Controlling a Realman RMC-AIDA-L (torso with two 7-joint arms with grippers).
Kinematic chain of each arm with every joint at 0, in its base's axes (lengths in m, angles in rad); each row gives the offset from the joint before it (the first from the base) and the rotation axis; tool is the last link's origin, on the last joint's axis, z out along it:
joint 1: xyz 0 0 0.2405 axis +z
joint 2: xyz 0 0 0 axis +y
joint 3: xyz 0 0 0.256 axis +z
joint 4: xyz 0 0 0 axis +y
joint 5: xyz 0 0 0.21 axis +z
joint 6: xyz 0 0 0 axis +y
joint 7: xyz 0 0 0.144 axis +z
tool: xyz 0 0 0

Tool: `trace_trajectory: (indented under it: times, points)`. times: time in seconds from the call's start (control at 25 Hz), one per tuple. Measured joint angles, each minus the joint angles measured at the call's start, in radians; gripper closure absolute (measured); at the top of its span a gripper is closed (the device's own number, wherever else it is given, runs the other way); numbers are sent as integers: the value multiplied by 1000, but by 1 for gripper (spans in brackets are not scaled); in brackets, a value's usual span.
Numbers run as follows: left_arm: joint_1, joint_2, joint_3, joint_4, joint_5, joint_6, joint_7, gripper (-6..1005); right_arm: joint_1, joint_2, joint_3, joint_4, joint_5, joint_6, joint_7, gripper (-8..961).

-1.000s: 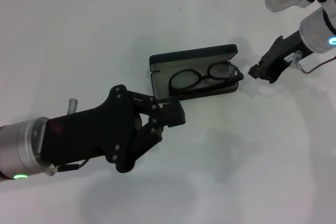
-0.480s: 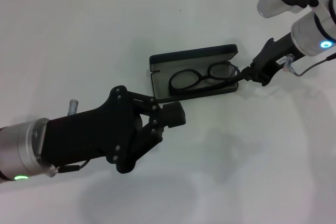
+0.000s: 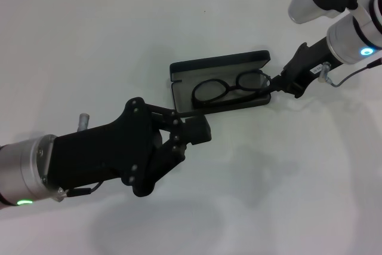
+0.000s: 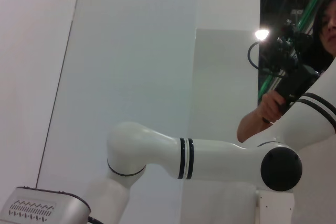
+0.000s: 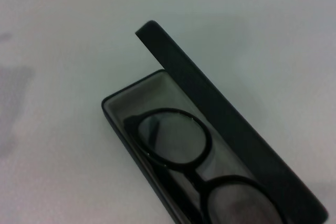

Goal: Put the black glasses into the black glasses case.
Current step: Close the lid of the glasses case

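The black glasses case [image 3: 218, 65] lies open in the middle of the white table, lid tilted up at the back. Inside it, on the grey lining, lie the black glasses [image 3: 230, 89], lenses side by side. My right gripper [image 3: 279, 82] reaches in from the right, shut, with its tip at the case's right end by the glasses' right lens. The right wrist view looks down on the case [image 5: 220, 129] and on both lenses of the glasses [image 5: 173, 140]. My left gripper [image 3: 196, 129] hovers shut just in front of the case's left front corner, holding nothing.
The white table [image 3: 89, 46] spreads out all around the case. The left wrist view shows only a wall, a white robot arm [image 4: 199, 158] and a person with a camera [image 4: 294, 82] in the background.
My right gripper has moved left, from a short way off to the case's right end. The left arm, the case and the glasses have stayed put.
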Motion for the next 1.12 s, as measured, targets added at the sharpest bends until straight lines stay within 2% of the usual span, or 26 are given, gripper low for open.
trace_trajectory:
  times: [0.84, 1.12]
  points:
    - [1, -1, -2, 0, -1, 0, -3, 962, -10, 1, -34, -3, 72, 22, -63, 917]
    - [4, -1, -2, 0, -1, 0, -1, 962, -45, -3, -59, -58, 54, 21, -19, 915]
